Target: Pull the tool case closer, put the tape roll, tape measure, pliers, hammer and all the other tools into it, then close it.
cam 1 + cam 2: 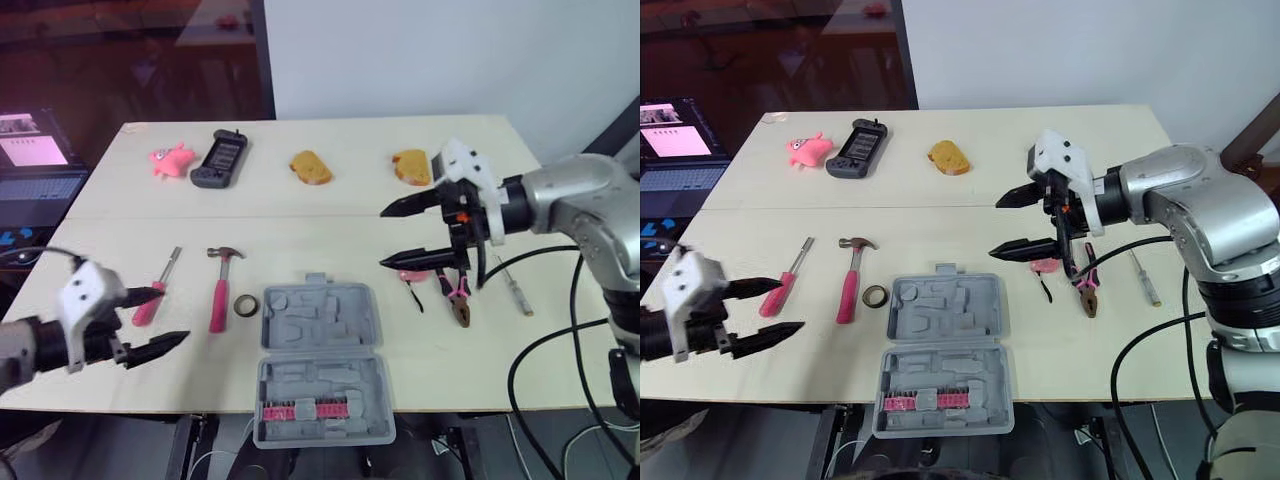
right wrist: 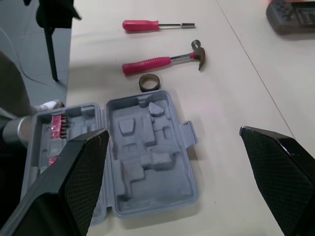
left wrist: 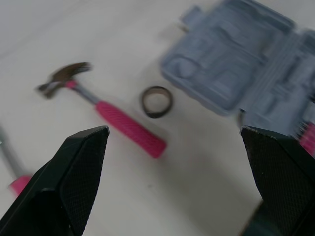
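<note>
— What could go wrong?
— Head view: my right gripper hangs spread, empty, near the pliers, half hiding a pink thing beneath. The open tool case, left of it, overhangs the table edge; pulling might drop it.
— The wrists?
— My left gripper, spread too: hammer and tape roll ahead, blurred. Right wrist: my finger covers part of the case.

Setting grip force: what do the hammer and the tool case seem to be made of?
Hammer: dark, dull head and thin grey shaft, probably steel; the pink ribbed handle looks like rubber or plastic. Case: matte grey moulded plastic, judging by its formed recesses.
</note>
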You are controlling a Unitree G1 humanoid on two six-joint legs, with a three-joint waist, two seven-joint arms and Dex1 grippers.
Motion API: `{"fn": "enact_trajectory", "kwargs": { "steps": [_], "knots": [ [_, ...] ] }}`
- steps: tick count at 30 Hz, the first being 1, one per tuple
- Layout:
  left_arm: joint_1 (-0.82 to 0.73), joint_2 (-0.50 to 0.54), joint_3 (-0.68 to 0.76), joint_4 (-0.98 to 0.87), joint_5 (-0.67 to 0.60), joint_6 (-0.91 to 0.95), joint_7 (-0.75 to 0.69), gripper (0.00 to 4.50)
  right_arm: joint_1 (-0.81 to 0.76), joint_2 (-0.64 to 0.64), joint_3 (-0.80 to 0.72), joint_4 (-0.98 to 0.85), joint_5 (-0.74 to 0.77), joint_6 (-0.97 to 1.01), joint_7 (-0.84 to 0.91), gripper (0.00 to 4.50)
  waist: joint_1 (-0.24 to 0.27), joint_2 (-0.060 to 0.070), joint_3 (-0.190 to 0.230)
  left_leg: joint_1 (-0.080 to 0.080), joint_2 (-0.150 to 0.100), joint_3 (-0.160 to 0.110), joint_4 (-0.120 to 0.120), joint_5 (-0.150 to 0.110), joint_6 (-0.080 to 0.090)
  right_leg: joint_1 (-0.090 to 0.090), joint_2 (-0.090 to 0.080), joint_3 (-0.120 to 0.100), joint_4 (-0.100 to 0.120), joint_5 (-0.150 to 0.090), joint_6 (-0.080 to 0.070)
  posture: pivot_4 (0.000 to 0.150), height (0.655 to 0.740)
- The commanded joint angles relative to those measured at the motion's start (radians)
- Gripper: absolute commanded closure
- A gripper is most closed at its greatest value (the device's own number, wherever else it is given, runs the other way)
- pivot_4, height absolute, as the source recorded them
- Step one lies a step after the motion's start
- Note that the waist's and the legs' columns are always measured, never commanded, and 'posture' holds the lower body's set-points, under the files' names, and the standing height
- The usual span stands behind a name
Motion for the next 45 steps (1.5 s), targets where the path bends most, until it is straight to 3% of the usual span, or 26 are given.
{"fn": "enact_trajectory", "kwargs": {
  "steps": [1, 6, 10, 13, 16, 25, 37, 40, 42, 45],
  "knots": [
    [-0.125, 0.054, -0.161, 0.056, 0.091, -0.075, -0.061, 0.0, -0.049, -0.027, -0.018, -0.04, 0.037, 0.102, -0.011, 0.01, -0.001, 0.0, 0.0, 0.0, 0.0, 0.0, 0.0, 0.0, 0.0, 0.0, 0.0, 0.0, 0.0, 0.0, 0.0, 0.15, 0.74],
    [-0.333, 0.072, -0.417, 0.221, 0.26, -0.238, -0.189, 0.0, -0.026, -0.037, -0.072, -0.112, 0.141, 0.229, -0.033, 0.01, -0.006, 0.0, 0.0, 0.0, 0.001, 0.002, -0.002, 0.0, 0.0, -0.002, 0.001, 0.001, 0.0, 0.002, 0.003, 0.15, 0.74],
    [-0.581, -0.013, -0.612, 0.404, 0.382, -0.364, -0.31, 0.0, 0.038, -0.013, -0.125, -0.189, 0.188, 0.308, -0.134, 0.01, 0.002, -0.002, 0.001, 0.0, 0.001, 0.002, -0.001, 0.0, 0.0, -0.001, 0.002, 0.001, 0.001, 0.002, 0.004, 0.15, 0.74],
    [-0.661, -0.054, -0.673, 0.499, 0.414, -0.408, -0.379, 0.85, 0.061, 0.013, -0.144, -0.228, 0.214, 0.341, -0.199, 0.0, -0.004, -0.002, 0.001, -0.001, 0.001, 0.002, 0.001, 0.0, 0.0, -0.002, 0.003, 0.001, 0.001, 0.004, 0.006, 0.15, 0.74],
    [-0.723, -0.096, -0.723, 0.591, 0.469, -0.482, -0.408, 2.34, 0.083, 0.033, -0.167, -0.254, 0.236, 0.365, -0.259, 0.0, -0.009, -0.002, 0.001, -0.001, 0.002, 0.003, 0.001, 0.0, 0.001, -0.002, 0.003, 0.002, 0.001, 0.005, 0.008, 0.15, 0.74],
    [-0.82, -0.2, -0.801, 0.84, 0.634, -0.709, -0.381, 2.34, 0.124, 0.065, -0.219, -0.305, 0.305, 0.424, -0.385, 0.0, -0.008, -0.003, 0.002, -0.001, 0.001, 0.003, 0.002, 0.0, 0.001, -0.002, 0.003, 0.002, 0.002, 0.006, 0.008, 0.15, 0.74],
    [-0.885, -0.295, -0.834, 1.009, 0.745, -0.761, -0.343, 2.34, 0.135, 0.057, -0.269, -0.299, 0.388, 0.473, -0.47, 0.0, -0.007, -0.003, 0.002, -0.001, 0.001, 0.003, 0.005, 0.0, 0.002, 0.0, 0.003, 0.002, 0.002, 0.007, 0.01, 0.15, 0.74],
    [-0.9, -0.311, -0.84, 1.013, 0.755, -0.755, -0.355, 3.18, 0.134, 0.054, -0.271, -0.3, 0.404, 0.477, -0.483, 0.0, -0.006, -0.003, 0.002, -0.001, 0.001, 0.003, 0.006, 0.0, 0.002, 0.0, 0.003, 0.002, 0.003, 0.007, 0.01, 0.15, 0.74],
    [-0.914, -0.317, -0.843, 1.011, 0.753, -0.744, -0.374, 4.24, 0.136, 0.052, -0.268, -0.302, 0.411, 0.477, -0.488, 0.0, -0.007, -0.003, 0.002, -0.001, 0.001, 0.003, 0.006, 0.0, 0.002, 0.0, 0.003, 0.002, 0.003, 0.007, 0.01, 0.15, 0.74],
    [-0.939, -0.31, -0.84, 1.002, 0.74, -0.726, -0.419, 4.44, 0.143, 0.048, -0.26, -0.312, 0.425, 0.479, -0.491, 0.0, -0.007, -0.003, 0.002, -0.001, 0.001, 0.003, 0.007, 0.0, 0.002, 0.0, 0.003, 0.002, 0.003, 0.007, 0.01, 0.15, 0.74]
  ]
}}
